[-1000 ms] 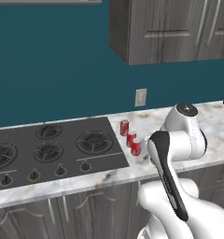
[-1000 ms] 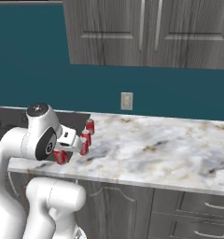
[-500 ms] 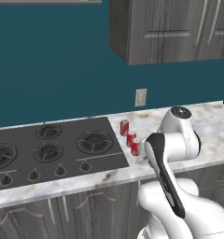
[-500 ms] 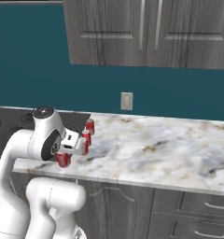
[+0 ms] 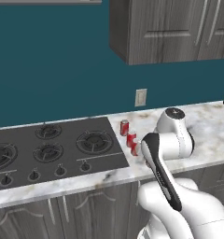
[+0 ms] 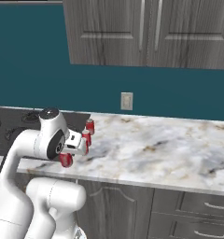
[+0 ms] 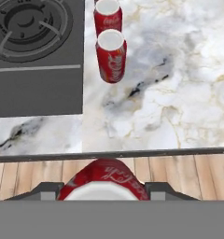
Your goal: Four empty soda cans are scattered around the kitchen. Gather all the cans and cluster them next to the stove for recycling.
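Claw [image 7: 103, 186] pinched a soda can [image 7: 104, 183] off table [image 7: 170, 107] edge; next: set it w/ cans [image 7: 111, 55] ahead by stove [image 7: 37, 56].

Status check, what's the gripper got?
Gripper shut on a can, over the counter's front edge. More cans stand beside the stove. Nothing blocking.

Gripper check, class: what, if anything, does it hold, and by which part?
A red cylindrical soda can with a silver top, gripped by its sides between the gripper's two fingers.
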Controlling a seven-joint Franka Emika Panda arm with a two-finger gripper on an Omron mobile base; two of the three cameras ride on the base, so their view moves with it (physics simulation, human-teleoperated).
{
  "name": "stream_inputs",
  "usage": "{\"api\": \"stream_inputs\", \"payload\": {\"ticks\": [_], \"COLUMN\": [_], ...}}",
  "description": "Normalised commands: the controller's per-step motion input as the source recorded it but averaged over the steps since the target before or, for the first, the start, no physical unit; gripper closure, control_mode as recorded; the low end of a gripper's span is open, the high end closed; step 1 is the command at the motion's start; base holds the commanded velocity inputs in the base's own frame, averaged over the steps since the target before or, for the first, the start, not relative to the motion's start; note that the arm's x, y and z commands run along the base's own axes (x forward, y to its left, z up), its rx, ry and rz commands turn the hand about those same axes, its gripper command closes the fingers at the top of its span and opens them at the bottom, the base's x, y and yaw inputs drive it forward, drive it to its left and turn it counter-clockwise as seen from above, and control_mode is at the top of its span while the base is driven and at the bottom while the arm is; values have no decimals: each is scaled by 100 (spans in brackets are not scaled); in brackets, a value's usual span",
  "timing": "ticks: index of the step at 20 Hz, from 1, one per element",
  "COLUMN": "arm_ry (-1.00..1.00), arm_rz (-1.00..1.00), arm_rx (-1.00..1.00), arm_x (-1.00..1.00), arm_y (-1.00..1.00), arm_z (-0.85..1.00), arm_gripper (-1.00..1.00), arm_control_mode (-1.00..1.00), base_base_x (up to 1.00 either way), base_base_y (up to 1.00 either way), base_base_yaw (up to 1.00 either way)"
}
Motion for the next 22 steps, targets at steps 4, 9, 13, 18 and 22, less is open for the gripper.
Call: {"api": "stream_inputs", "payload": {"ticks": [4,9,13,18,22], "arm_ry": [5,10,5,0,1], "arm_rz": [0,0,0,0,0], "arm_rx": [0,0,0,0,0], "arm_x": [23,18,20,21,12], "arm_y": [5,3,1,0,0], "arm_z": [-11,-16,-10,-5,-9], "arm_gripper": [100,100,100,100,100], "arm_control_mode": [-100,-100,-100,-100,-100], "base_base_x": [0,0,0,0,0], "base_base_y": [0,0,0,0,0], "base_base_yaw": [0,0,0,0,0]}}
